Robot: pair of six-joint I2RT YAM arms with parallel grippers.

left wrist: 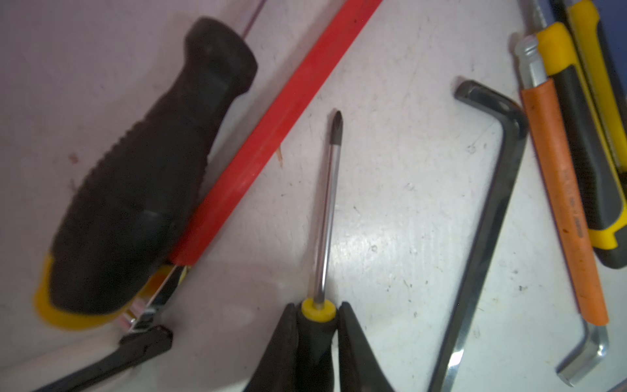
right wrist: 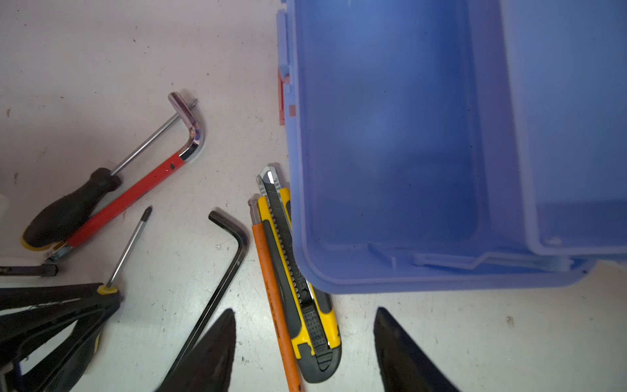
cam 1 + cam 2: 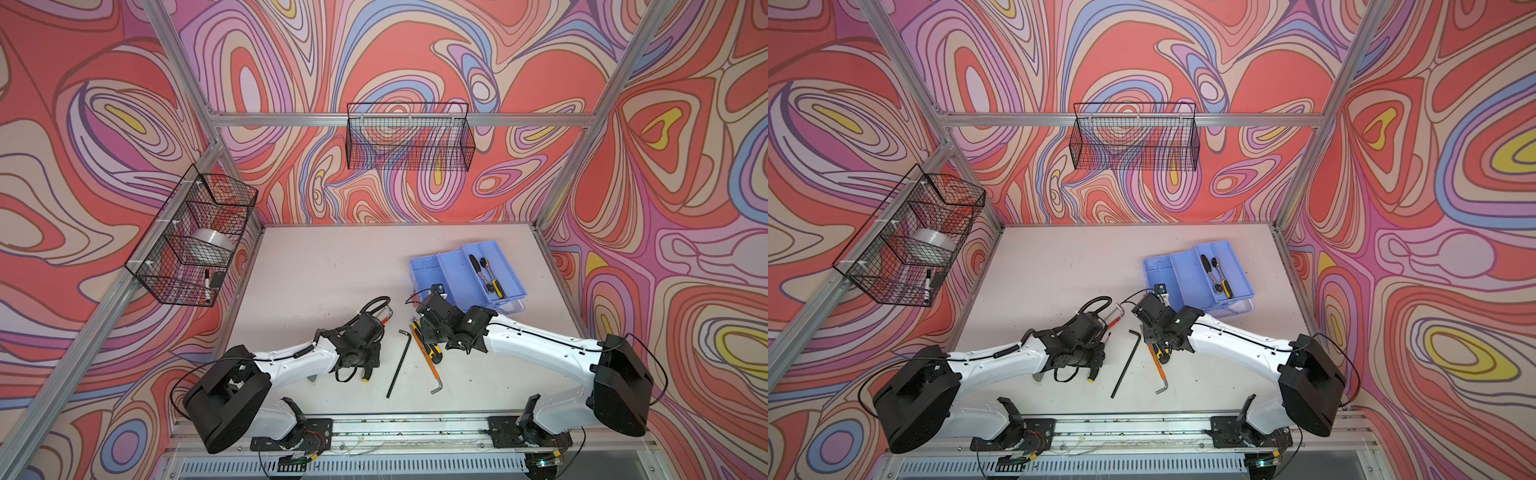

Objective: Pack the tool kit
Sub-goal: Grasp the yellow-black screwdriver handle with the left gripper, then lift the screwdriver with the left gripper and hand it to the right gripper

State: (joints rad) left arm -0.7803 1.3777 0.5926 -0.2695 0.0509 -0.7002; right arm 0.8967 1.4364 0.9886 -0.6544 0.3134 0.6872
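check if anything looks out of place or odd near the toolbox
Nothing spilled or broken. The utility knife lies right at the toolbox corner, partly hidden by its rim, with the orange hex key close alongside.

Print on orange hex key [image 1: 563, 190] — blurred, unreadable
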